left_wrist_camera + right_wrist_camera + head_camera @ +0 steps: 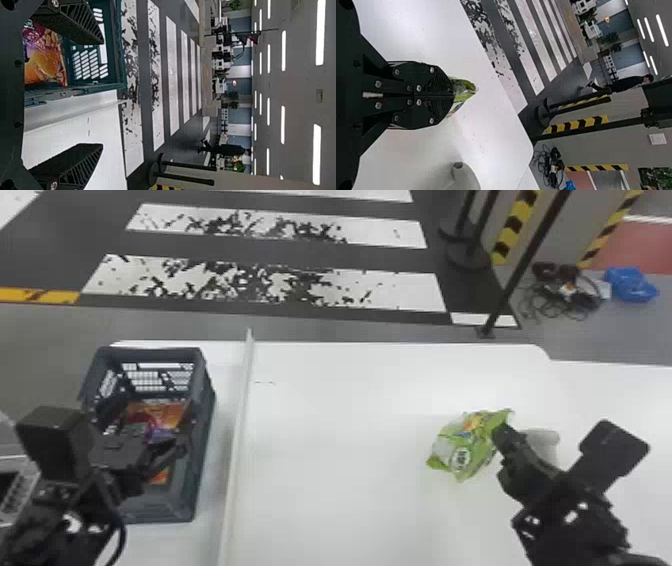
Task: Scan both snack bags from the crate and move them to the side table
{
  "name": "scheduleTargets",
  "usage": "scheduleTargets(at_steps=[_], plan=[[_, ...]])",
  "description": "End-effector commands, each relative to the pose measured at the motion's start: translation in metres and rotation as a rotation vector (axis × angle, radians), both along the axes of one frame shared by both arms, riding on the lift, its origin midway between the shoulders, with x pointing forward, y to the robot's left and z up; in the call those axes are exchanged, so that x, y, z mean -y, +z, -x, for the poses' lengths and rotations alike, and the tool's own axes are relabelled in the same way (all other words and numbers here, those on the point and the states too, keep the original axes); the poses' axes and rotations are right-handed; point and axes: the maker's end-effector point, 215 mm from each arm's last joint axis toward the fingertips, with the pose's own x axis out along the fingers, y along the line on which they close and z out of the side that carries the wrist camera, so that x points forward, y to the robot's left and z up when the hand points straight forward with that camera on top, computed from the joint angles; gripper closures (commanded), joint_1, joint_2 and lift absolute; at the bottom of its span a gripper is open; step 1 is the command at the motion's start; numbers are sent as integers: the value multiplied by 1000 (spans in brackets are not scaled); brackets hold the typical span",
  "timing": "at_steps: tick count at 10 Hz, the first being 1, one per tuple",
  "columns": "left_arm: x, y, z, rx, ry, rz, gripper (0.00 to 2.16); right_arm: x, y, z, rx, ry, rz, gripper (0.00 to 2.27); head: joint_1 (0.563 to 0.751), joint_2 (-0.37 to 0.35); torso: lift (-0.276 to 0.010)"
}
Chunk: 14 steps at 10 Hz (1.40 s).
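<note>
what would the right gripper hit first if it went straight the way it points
The right gripper holds the green snack bag; past that, the way looks free over the white table, though height is unclear.

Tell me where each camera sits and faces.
Head view: on the head, forward and down at the white table; left arm and right arm show.
Left wrist view: on that wrist, past its open fingers and the crate to the striped floor.
Right wrist view: on that wrist, over the table, its fingers shut on the green snack bag.
Head and left wrist views share the crate.
</note>
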Motion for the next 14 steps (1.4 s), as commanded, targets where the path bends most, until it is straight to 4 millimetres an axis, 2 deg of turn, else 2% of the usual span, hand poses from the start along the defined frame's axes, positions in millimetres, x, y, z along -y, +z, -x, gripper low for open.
scheduleTargets(at_steps=[1, 4, 6, 9, 11, 12, 14], plan=[[0, -2, -1, -2, 1, 4, 70, 6, -13, 14, -41, -37, 14, 2250, 695, -85, -29], [4, 1, -2, 27, -1, 20, 70, 35, -26, 44, -130, -150, 92, 2250, 695, -125, -29], [8, 0, -4, 28, -5, 23, 70, 41, -37, 70, -203, -212, 173, 2253, 695, -154, -29], [7, 4, -4, 55, -2, 28, 70, 29, -59, 97, -282, -234, 207, 2253, 695, -171, -29], [8, 13, -3, 90, -3, 38, 70, 13, -71, 117, -339, -233, 220, 2226, 695, -160, -29], [8, 15, -2, 98, -3, 40, 70, -3, -80, 127, -371, -203, 224, 2202, 695, -151, -29], [8, 15, -3, 99, -2, 40, 70, -19, -99, 141, -435, -159, 213, 2202, 695, -115, -29]])
